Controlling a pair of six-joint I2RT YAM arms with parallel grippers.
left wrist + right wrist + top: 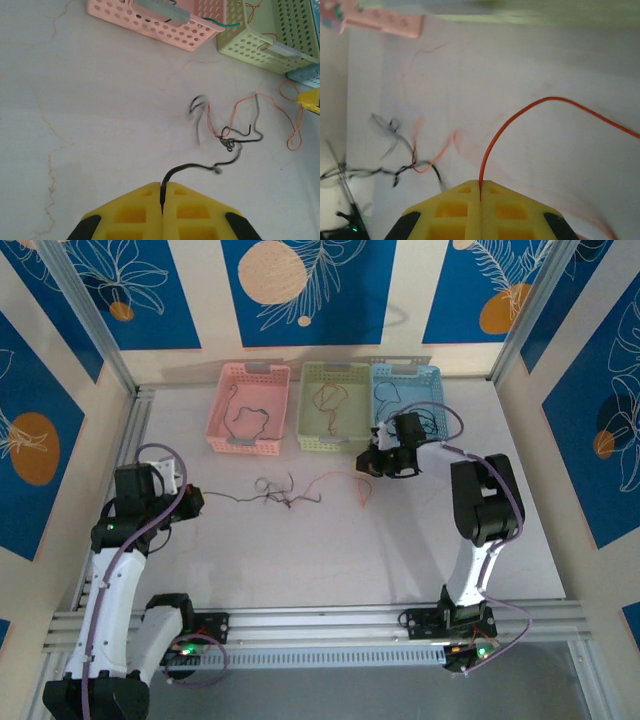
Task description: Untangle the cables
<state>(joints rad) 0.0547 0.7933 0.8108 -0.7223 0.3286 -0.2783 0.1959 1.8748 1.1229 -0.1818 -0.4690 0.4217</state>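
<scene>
We judge that the step in hand is the pulling apart: each arm holds one strand, and the knot lies between them. Our left pincer (pixel 161 189) is pressed together on the end of a black cable (pixel 190 165), which runs away from it in a wavy line to the knot (pixel 228 143) in the middle of the bench (pixel 350 560). Our right pincer (pixel 480 189) is clamped on an orange cable (pixel 551 98), which rises from the fingers in an arc and leaves the view on the right. The cables thus lie on the open bench, in front of three baskets (pixel 322 446), pink, green and blue, each with at least one strand already inside. The next move, we think, calls for the right pincer to let go of the orange cable and grip again nearer the knot, with care that the knot loosens and does not tighten. The bench is white and smooth, with thin cracks. The walls (pixel 330 280) carry blue panels with orange circles and white leaves, and a metal frame (pixel 88 315) stands around.
</scene>
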